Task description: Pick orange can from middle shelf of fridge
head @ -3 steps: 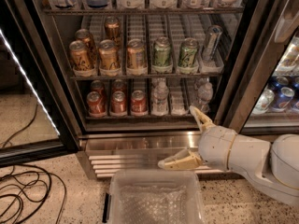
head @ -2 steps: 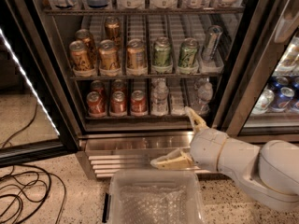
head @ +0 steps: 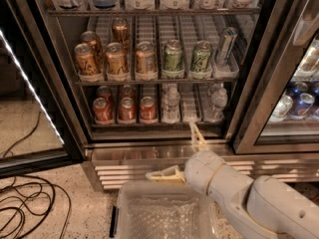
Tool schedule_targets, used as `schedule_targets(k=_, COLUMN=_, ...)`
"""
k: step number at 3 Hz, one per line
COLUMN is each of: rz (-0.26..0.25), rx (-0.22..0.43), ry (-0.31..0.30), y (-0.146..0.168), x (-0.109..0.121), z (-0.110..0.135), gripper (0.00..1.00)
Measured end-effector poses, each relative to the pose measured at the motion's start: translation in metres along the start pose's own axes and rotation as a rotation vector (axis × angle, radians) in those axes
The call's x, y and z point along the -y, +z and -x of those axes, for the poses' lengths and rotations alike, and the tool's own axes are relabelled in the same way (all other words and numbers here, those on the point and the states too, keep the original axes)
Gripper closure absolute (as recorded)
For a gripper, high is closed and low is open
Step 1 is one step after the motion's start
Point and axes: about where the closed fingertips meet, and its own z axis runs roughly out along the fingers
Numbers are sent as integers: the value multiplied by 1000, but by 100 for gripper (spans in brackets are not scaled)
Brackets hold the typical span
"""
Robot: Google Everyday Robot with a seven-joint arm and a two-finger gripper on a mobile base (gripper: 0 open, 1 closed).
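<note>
The fridge (head: 249, 83) stands with its left glass door open. On the middle shelf (head: 154, 79) several orange cans stand in the left lanes. The front row holds three, at the left (head: 85, 61), in the middle (head: 116, 59) and at the right (head: 145, 59). Two green cans (head: 173, 56) stand to their right, then a tilted silver slim can (head: 225, 45). My gripper (head: 179, 154) is open and empty. It is low in front of the steel louvred base (head: 129, 169), below the bottom shelf, well beneath and right of the orange cans.
Red cans (head: 125, 109) and water bottles (head: 171, 103) fill the bottom shelf; bottles line the top shelf (head: 149, 10). A clear plastic bin (head: 164, 215) sits on the floor under my arm. Cables (head: 25, 208) lie at the lower left. A closed glass door (head: 279, 108) is at the right.
My gripper has moved left and slightly down in front of the fridge base, staying open. The cans have not moved.
</note>
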Motion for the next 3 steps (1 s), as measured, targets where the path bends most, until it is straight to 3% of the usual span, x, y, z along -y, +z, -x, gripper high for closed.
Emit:
schedule_targets(k=1, rz=-63, rx=37, ry=-20, y=8, x=-14, z=3, gripper=0)
schedule_targets(k=2, rz=-108, rx=86, ry=-51, y=25, x=-24, z=25, gripper=0)
schedule_targets(k=3, rz=-171, rx=46, ry=-78, y=46, x=-20, z=26, gripper=0)
